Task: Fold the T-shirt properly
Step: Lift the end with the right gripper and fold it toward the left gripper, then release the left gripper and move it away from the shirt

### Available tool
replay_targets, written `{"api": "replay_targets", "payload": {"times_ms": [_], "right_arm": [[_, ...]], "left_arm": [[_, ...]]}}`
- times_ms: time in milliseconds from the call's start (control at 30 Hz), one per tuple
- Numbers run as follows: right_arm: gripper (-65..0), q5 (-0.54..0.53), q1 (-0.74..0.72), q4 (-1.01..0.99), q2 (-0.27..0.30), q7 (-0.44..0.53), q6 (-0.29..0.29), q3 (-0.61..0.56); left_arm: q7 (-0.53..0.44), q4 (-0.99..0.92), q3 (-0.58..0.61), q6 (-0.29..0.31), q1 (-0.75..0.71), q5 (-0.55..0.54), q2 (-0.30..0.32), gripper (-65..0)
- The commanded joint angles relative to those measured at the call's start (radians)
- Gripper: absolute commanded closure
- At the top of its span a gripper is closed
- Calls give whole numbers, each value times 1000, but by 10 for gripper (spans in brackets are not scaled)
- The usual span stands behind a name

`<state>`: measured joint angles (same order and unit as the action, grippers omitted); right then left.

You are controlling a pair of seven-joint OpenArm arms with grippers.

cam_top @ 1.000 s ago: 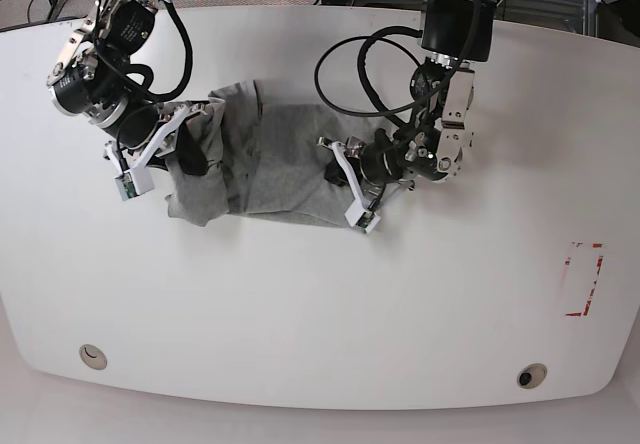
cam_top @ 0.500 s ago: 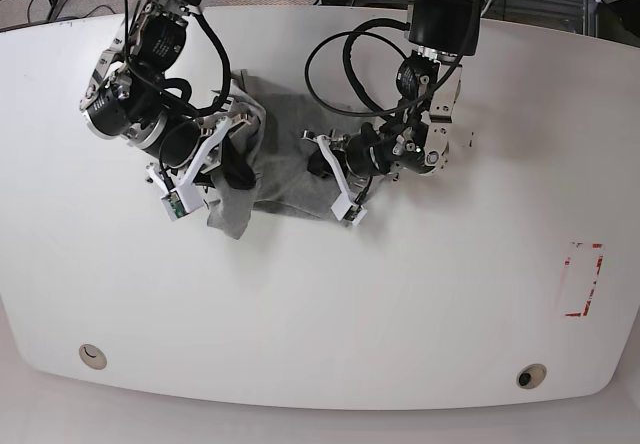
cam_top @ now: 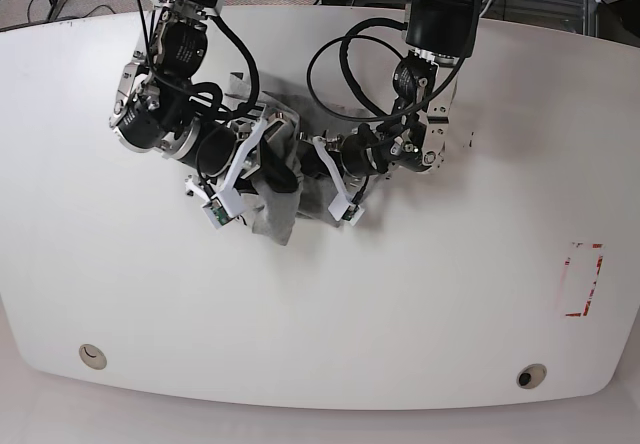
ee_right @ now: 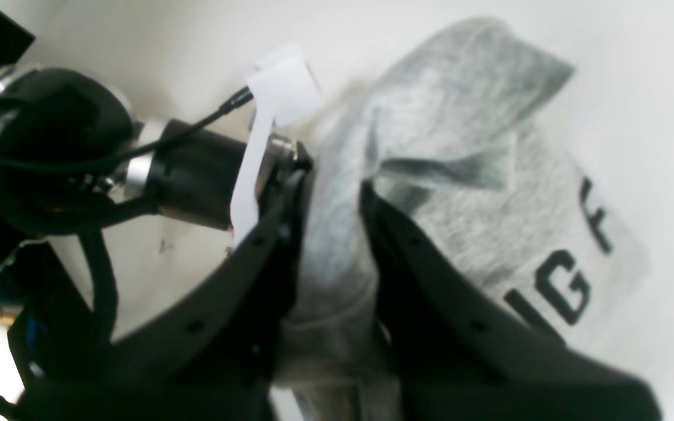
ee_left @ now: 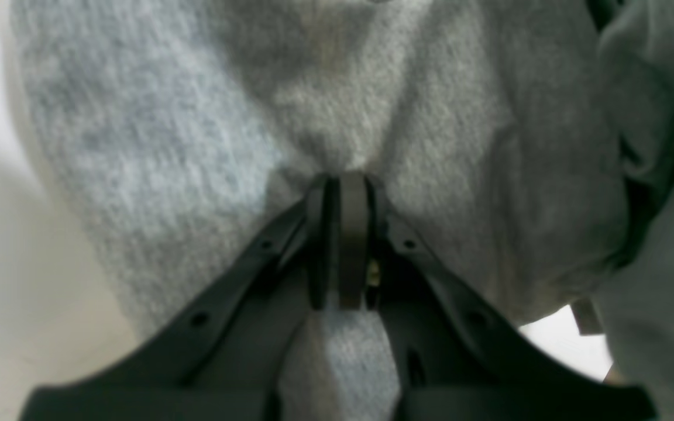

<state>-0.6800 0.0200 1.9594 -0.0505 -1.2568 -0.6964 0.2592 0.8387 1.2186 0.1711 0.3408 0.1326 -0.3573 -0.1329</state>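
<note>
The heather-grey T-shirt (cam_top: 278,216) lies partly flat, with one side held up and being folded over, at the middle of the white table, between my two grippers. My right gripper (cam_top: 272,169), on the base view's left, is shut on a thick fold of it (ee_right: 331,193). Dark block lettering (ee_right: 571,275) shows on the cloth lying beyond that fold. My left gripper (cam_top: 320,167), on the base view's right, is shut on the shirt's edge (ee_left: 340,184). Grey fabric (ee_left: 196,117) fills its wrist view. The two grippers are almost touching, and the left arm's wrist (ee_right: 196,169) shows right beside the right gripper's fingers.
The white table (cam_top: 420,304) has a red-outlined rectangle (cam_top: 583,279) at the right and round holes at the front left (cam_top: 92,355) and front right (cam_top: 531,375). Black cables (cam_top: 340,64) loop above the left arm.
My right gripper has carried its side of the shirt leftwards, up against the left gripper. The shirt, already lifted at one side, is now being folded over. The left gripper shifted slightly right.
</note>
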Motion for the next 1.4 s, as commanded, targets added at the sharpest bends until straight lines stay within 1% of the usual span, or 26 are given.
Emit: {"api": "replay_targets", "payload": {"times_ms": [0, 67, 133, 167, 300, 333, 367, 400, 467, 500, 533, 633, 800, 933, 1033, 1200, 1300, 1367], "right_arm": [[-16, 6, -10, 7, -1, 27, -2, -21], [-43, 26, -10, 7, -1, 30, -2, -31], [-97, 33, -9, 7, -1, 39, -2, -44], [-127, 38, -9, 7, -1, 44, -2, -50], [-281, 47, -7, 7, -1, 53, -2, -51], [-309, 47, -7, 7, -1, 55, -2, -51], [-350, 47, -7, 7, -1, 55, -2, -51], [-376, 47, -9, 7, 1, 55, -2, -51], [-420, 47, -10, 7, 7, 55, -2, -51], [-431, 47, -10, 7, 7, 55, -2, -51], [-439, 47, -12, 7, 8, 55, -2, -51], [-436, 47, -12, 8, 11, 55, -2, -51], [-436, 41, -9, 8, 30, 55, -2, -51], [-436, 41, -9, 8, 39, 55, -2, -51], [-436, 44, -9, 11, 48, 55, -2, -50], [-436, 44, -15, 11, 62, 55, -2, -25], [-438, 44, -25, 8, 62, 55, -2, -18], [-438, 46, -36, 8, 62, 55, -2, -21]], "left_arm": [[127, -30, 5, -29, -27, 120, 6, -29], [127, -30, 5, -29, -27, 120, 6, -31], [127, -30, 5, -29, -27, 119, 6, -31], [127, -30, 5, -29, -27, 119, 6, -31], [127, -29, 3, -27, -23, 119, 6, -32], [127, -29, 3, -27, -23, 119, 6, -33], [127, -29, 3, -27, -23, 117, 6, -44], [127, -29, 3, -27, -21, 113, 6, -60], [127, -29, 3, -27, -21, 83, 6, -110], [127, -29, 2, -27, -21, 65, 6, -131], [127, -29, 2, -27, -20, 39, 9, -161], [126, -7, -14, -32, -17, -16, 14, -229], [132, 60, -51, -32, -17, -59, 14, -285], [138, 117, -74, -32, -17, -84, 14, -297], [170, 154, -95, -29, -17, -96, 19, -296], [215, 263, -166, -21, -21, -139, 62, -294], [218, 320, -193, 25, -26, -181, 100, -294], [235, 355, -222, 76, -27, -213, 144, -294]]}}
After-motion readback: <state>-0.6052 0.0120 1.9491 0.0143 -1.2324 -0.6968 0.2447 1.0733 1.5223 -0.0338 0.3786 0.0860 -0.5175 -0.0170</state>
